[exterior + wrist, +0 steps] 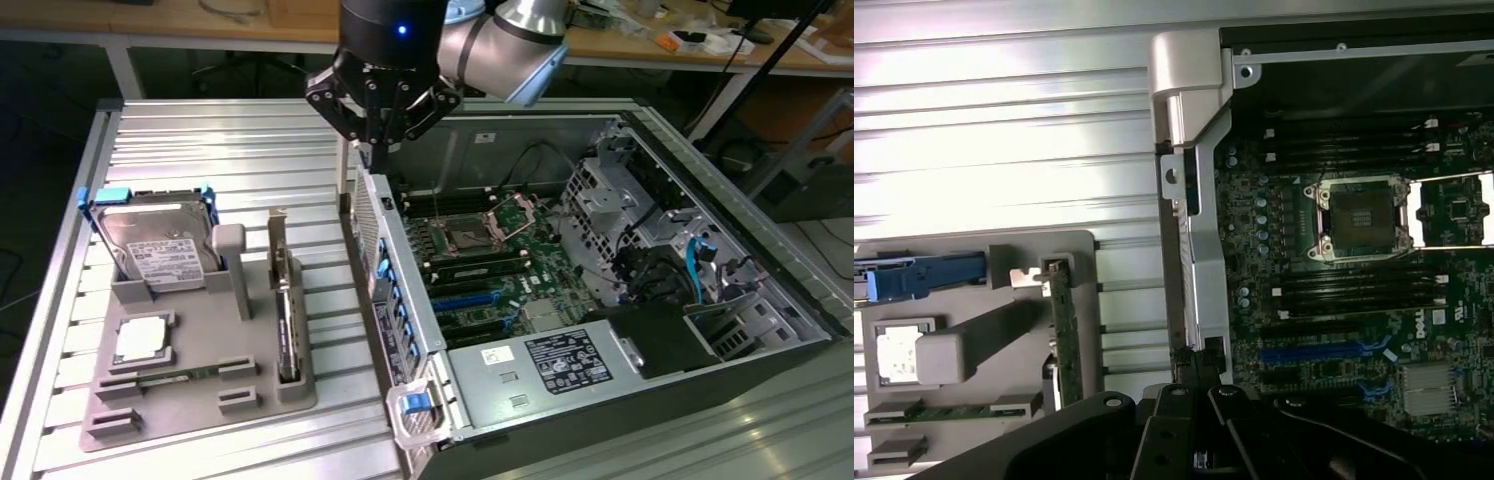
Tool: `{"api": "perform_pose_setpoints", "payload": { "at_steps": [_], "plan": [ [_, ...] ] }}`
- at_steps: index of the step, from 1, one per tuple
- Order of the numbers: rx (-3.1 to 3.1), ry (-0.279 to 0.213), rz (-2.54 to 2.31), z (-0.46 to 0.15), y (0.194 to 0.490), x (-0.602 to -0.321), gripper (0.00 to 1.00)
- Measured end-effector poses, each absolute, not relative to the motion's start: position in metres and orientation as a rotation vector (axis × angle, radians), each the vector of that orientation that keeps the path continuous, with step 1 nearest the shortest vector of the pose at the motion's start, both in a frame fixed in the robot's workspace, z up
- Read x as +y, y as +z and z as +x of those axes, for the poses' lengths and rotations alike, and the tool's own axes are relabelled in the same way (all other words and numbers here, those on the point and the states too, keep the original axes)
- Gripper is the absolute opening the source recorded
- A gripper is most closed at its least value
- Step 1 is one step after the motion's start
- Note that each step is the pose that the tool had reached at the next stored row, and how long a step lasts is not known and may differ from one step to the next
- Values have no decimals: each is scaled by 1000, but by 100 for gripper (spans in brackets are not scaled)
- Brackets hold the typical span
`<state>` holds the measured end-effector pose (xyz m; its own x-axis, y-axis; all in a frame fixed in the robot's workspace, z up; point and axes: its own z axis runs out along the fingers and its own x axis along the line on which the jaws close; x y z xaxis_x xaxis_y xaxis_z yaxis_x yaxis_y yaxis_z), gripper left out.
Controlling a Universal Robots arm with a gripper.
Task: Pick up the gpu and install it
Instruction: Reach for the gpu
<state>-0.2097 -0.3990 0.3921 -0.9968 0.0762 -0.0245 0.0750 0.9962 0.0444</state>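
Hovering above the case wall (363,225)
We see the gripper (372,155) narrow, empty; the gpu (282,300) stands upright in its holder (187,395)

Room lies open above the gpu (282,300) (upright in its holder (200,398)), with the case wall (367,220) near.

We see the gripper (372,150) in black, with one small blue light on the body above it. The table (200,140) is silver-grey, with a pattern of long parallel ribs. The parts holder (200,400) is plain grey. The gpu (280,300) shows a dark edge with silvery trim. The hard drive (158,250) is silver with a white label, and its side rails (104,197) are blue. The motherboard (494,255) is green and its slots (467,298) are mostly black, one blue. The power supply (654,340) is silver-grey, and its sticker (567,360) is black with white print.
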Motion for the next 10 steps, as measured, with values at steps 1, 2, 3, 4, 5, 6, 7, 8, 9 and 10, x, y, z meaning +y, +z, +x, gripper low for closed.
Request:
{"api": "perform_pose_setpoints", "payload": {
  "at_steps": [1,2,3,4,5,6,7,8,9,10],
  "plan": [
    [3112,68,118,-210,392,-399,11],
    [3113,68,118,-210,392,-399,11],
    [3113,68,118,-211,392,-399,11],
    [3112,68,118,-211,392,-399,11],
    [3112,68,118,-211,392,-399,11],
    [3112,68,118,-211,392,-399,11],
    [3112,68,118,-212,392,-399,11],
    [3112,68,118,-212,392,-399,11],
    [3113,68,118,-212,392,-399,11],
    [3113,68,118,-213,392,-399,11]
  ]
}}
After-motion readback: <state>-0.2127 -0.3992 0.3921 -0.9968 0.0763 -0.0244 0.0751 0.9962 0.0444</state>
